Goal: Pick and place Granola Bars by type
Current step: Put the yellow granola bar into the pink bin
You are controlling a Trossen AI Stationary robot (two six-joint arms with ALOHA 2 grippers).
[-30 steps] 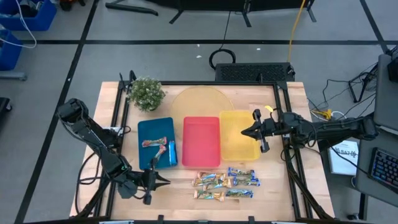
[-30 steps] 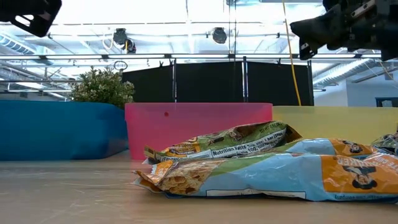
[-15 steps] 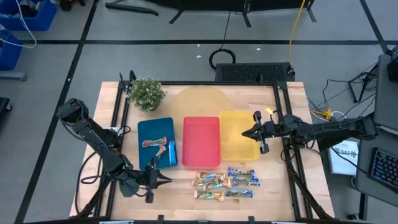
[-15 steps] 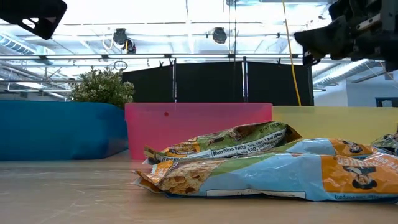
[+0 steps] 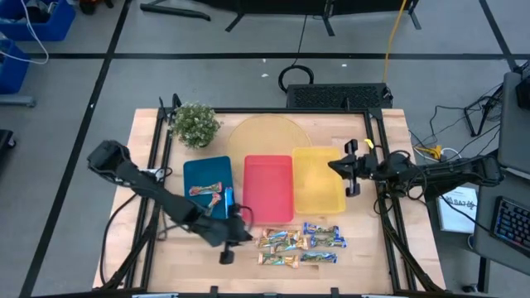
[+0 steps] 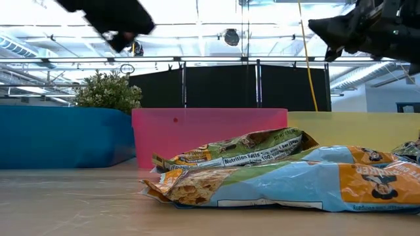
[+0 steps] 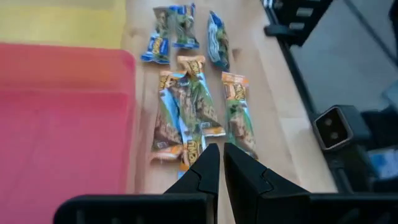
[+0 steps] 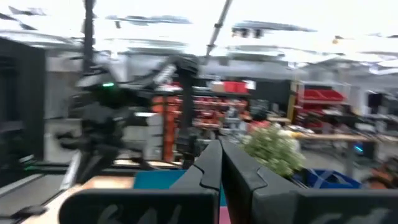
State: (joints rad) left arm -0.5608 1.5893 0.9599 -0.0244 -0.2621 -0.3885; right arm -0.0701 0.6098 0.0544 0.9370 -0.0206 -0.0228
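Observation:
Several granola bars point(image 5: 298, 244) lie flat in a loose pile on the wood near the table's near edge, in front of the red tray point(image 5: 267, 178) and the yellow tray point(image 5: 315, 178). They are blue-white and golden-brown in the left wrist view point(image 7: 193, 106). A few more bars point(image 5: 211, 192) lie in the blue tray point(image 5: 199, 172). My left gripper point(image 5: 247, 236) is shut and hovers just left of the pile, pointing at it point(image 7: 217, 152). My right gripper point(image 5: 333, 165) is shut and held above the yellow tray's right edge.
A potted plant point(image 5: 195, 124) stands at the far left corner. A round pale board point(image 5: 265, 132) lies behind the trays. The three trays stand side by side mid-table. A black frame rail point(image 5: 381, 182) runs along the right side. Bare wood lies left of the pile.
My left gripper has swung from the near left corner toward the table's right, up to the pile of bars, and its arm now stretches across in front of the blue tray. My right gripper has drawn back slightly toward the right edge. No bar has moved.

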